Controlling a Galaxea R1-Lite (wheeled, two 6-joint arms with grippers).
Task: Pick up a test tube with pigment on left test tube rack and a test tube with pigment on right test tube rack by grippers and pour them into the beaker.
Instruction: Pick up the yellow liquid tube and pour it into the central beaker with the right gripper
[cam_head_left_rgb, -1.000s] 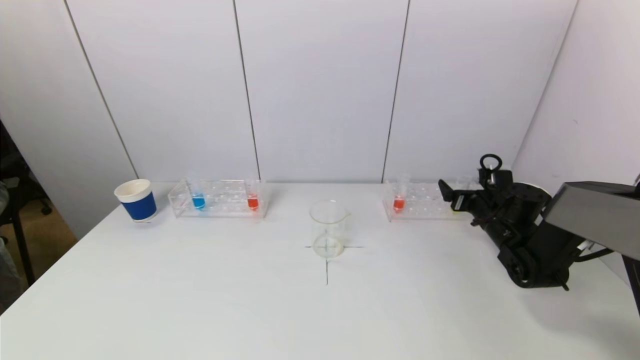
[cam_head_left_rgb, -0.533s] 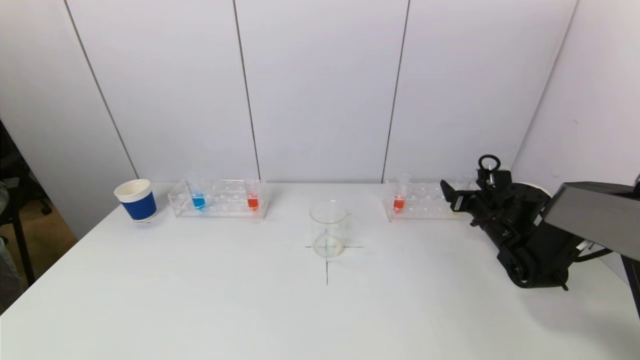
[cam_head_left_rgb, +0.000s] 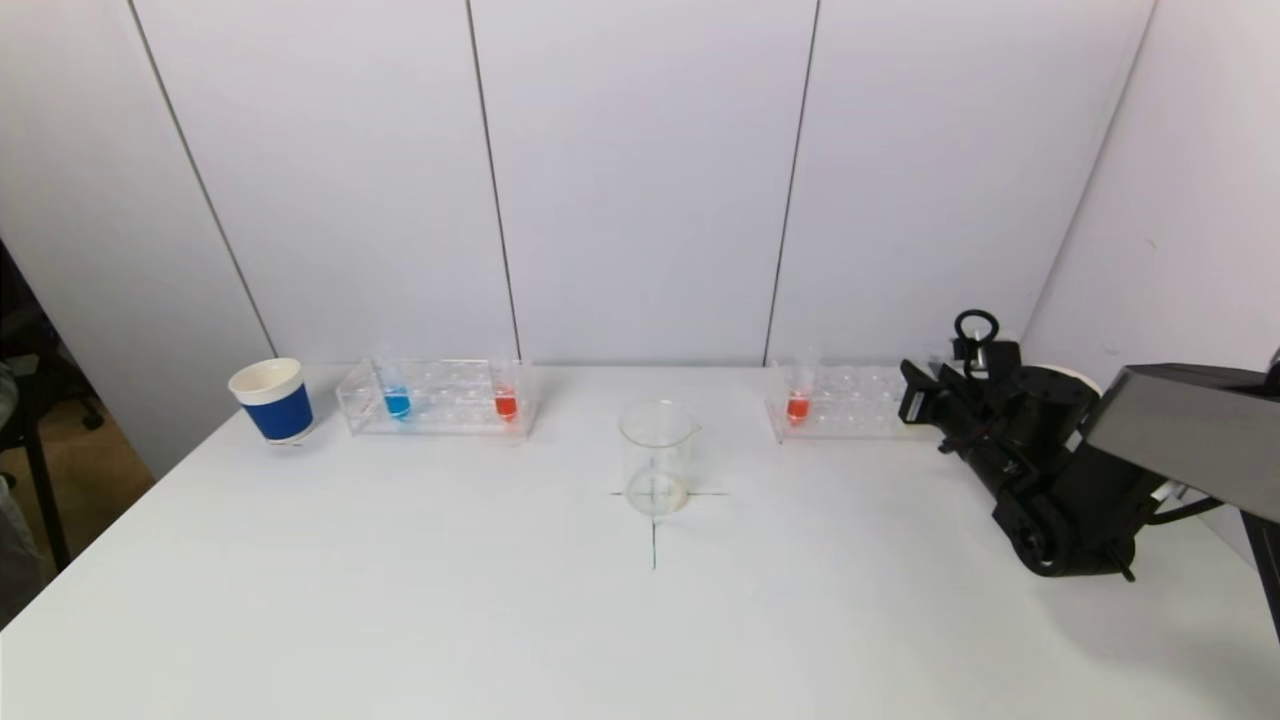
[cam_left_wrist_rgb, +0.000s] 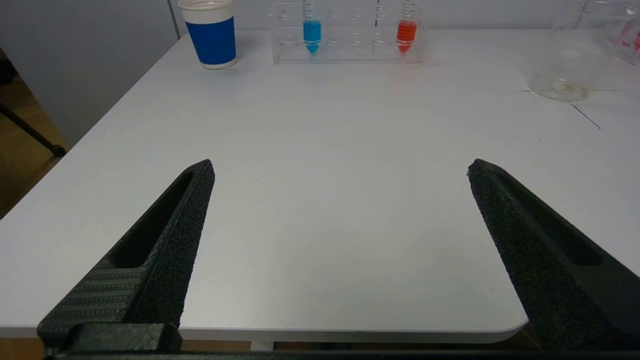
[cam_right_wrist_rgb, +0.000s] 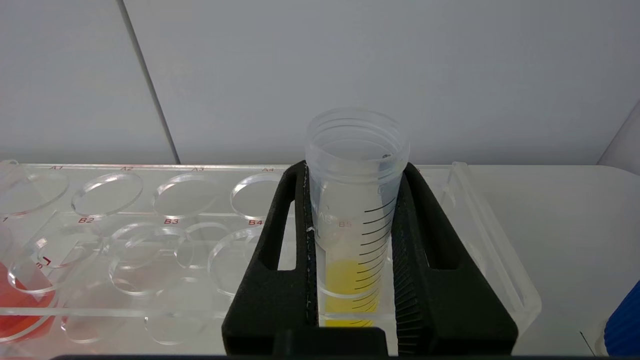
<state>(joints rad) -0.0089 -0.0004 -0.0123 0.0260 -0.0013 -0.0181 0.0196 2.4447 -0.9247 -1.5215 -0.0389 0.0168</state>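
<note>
The left rack (cam_head_left_rgb: 440, 405) holds a blue-pigment tube (cam_head_left_rgb: 397, 400) and a red-pigment tube (cam_head_left_rgb: 505, 402). The empty glass beaker (cam_head_left_rgb: 656, 455) stands at the table's middle on a black cross. The right rack (cam_head_left_rgb: 850, 405) holds a red-pigment tube (cam_head_left_rgb: 797, 405). My right gripper (cam_head_left_rgb: 925, 395) is at the rack's right end. In the right wrist view it (cam_right_wrist_rgb: 356, 170) is shut on a yellow-pigment tube (cam_right_wrist_rgb: 356, 210) that stands upright in the rack (cam_right_wrist_rgb: 150, 200). My left gripper (cam_left_wrist_rgb: 341, 167) is open and empty over the table's front left edge, out of the head view.
A blue-and-white paper cup (cam_head_left_rgb: 272, 400) stands left of the left rack. A blue object (cam_right_wrist_rgb: 625, 325) shows beside the right rack's end. A white wall runs close behind both racks.
My right gripper has stayed in place at the right rack and its fingers have drawn together on the yellow tube. Nothing else has moved.
</note>
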